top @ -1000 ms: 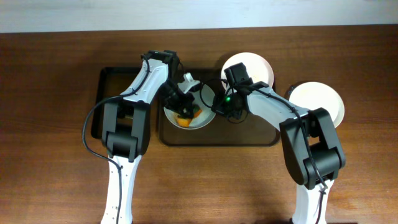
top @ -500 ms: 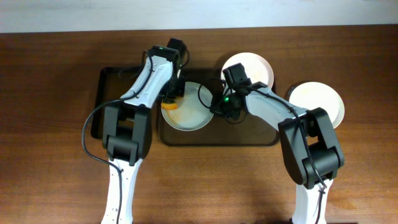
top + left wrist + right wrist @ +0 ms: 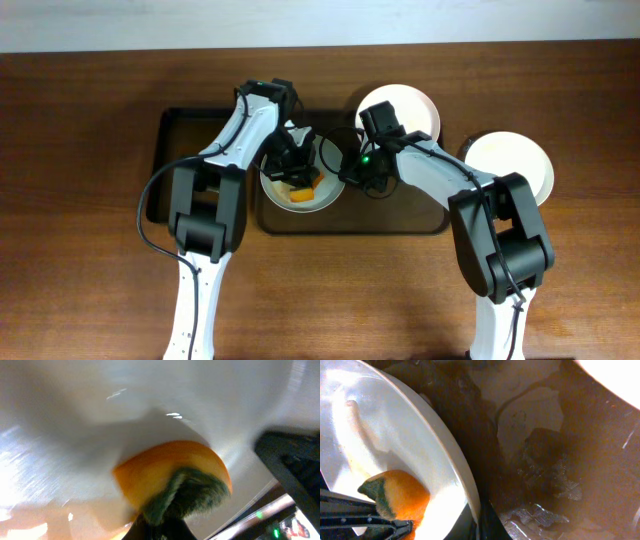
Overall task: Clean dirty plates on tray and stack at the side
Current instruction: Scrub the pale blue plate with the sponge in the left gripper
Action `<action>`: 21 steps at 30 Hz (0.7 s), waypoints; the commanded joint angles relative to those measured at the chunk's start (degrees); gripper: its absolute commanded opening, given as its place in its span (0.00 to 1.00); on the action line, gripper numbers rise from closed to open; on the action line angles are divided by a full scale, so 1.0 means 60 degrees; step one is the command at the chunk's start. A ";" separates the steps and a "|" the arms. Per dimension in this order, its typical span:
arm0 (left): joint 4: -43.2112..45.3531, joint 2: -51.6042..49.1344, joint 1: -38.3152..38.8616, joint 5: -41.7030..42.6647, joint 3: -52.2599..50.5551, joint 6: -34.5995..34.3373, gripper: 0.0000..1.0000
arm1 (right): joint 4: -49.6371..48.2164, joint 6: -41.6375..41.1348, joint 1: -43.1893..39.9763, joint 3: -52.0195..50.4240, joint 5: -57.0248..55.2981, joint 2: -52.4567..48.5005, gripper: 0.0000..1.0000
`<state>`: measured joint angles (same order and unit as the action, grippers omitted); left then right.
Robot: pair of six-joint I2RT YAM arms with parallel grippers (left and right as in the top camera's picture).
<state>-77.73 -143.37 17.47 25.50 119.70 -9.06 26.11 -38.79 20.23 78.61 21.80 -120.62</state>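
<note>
A whitish plate [image 3: 279, 191] lies at the left end of the dark brown tray [image 3: 400, 205]. My left gripper [image 3: 297, 174] is shut on an orange sponge with a green scouring side [image 3: 304, 191] and presses it onto the plate's middle. In the left wrist view the plate's surface [image 3: 75, 415] fills most of the picture, with the sponge at the jaws [image 3: 165, 527]. My right gripper [image 3: 346, 174] is shut on the plate's right rim [image 3: 462, 467], with the jaws [image 3: 481, 519] at the bottom of the right wrist view. A second plate [image 3: 400, 108] sits at the tray's far edge. A third plate [image 3: 510, 165] lies on the table to the right.
A smaller black tray [image 3: 180, 130] lies left of the brown tray, under my left arm. The brown tray's floor [image 3: 545, 435] beside the plate shows wet, smeared patches. The wooden table [image 3: 90, 250] surrounds both trays.
My left gripper swept the sponge to the plate's left rim half a second ago and has now come back to the plate's middle. The right gripper has kept its hold on the rim.
</note>
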 commanded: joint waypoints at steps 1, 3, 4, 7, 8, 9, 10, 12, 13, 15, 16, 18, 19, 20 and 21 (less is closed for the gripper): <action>-0.0317 -0.0535 0.0000 -0.5311 -0.0313 -0.4065 0.00 | 0.0007 -0.0109 -0.0007 -0.0044 -0.0240 -0.0215 0.04; -0.0769 -0.0535 0.0000 -0.6193 -0.0313 -0.5727 0.00 | -0.0004 -0.0109 -0.0007 -0.0044 -0.0240 -0.0215 0.04; -0.0798 -0.0535 0.0000 -0.6189 -0.0313 -0.5883 0.00 | -0.0025 -0.0109 -0.0007 -0.0044 -0.0240 -0.0215 0.04; -0.0477 -0.0535 0.0113 -0.6175 -0.0313 -0.5927 0.00 | -0.0033 -0.0113 -0.0007 -0.0044 -0.0240 -0.0215 0.04; -0.0109 -0.0535 0.0171 -0.6189 -0.0313 -0.6262 0.00 | -0.0033 -0.0113 -0.0007 -0.0044 -0.0240 -0.0215 0.04; 0.0492 -0.0535 0.0215 -0.6193 -0.0313 -0.6295 0.00 | -0.0033 -0.0113 -0.0007 -0.0044 -0.0240 -0.0215 0.04; 0.1198 -0.0535 0.0233 -0.6222 -0.0313 -0.6295 0.00 | -0.0033 -0.0113 -0.0007 -0.0044 -0.0240 -0.0215 0.04; 0.3002 -0.0535 0.0233 -0.6233 -0.0313 -0.6291 0.00 | -0.0033 -0.0109 -0.0007 -0.0044 -0.0240 -0.0215 0.04; 0.3428 -0.0535 0.0233 -0.6233 -0.0313 -0.6269 0.00 | -0.0033 -0.0109 -0.0007 -0.0044 -0.0240 -0.0215 0.04; 0.3956 -0.0535 0.0233 -0.6488 -0.0313 -0.6266 0.00 | -0.0033 -0.0109 -0.0007 -0.0044 -0.0240 -0.0215 0.04; 0.4025 -0.0535 0.0233 -0.6619 -0.0313 -0.6262 0.00 | -0.0033 -0.0109 -0.0007 -0.0044 -0.0240 -0.0215 0.04; 0.4025 -0.0535 0.0324 -0.6360 -0.0313 -0.4554 0.00 | -0.0033 -0.0109 -0.0007 -0.0044 -0.0240 -0.0215 0.04; 0.4025 -0.0535 0.0430 -0.5774 -0.0313 -0.3282 0.00 | -0.0036 -0.0109 -0.0007 -0.0044 -0.0240 -0.0215 0.04; 0.4022 -0.0535 0.0565 -0.4805 -0.0313 -0.1738 0.00 | -0.0040 -0.0109 -0.0007 -0.0044 -0.0240 -0.0215 0.04; 0.3974 -0.0535 0.0637 -0.4313 -0.0313 -0.0922 0.00 | -0.0036 -0.0109 -0.0007 -0.0044 -0.0240 -0.0215 0.04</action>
<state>-53.98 -141.43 20.38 -9.98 119.85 -33.08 24.80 -42.33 20.01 78.91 20.64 -120.62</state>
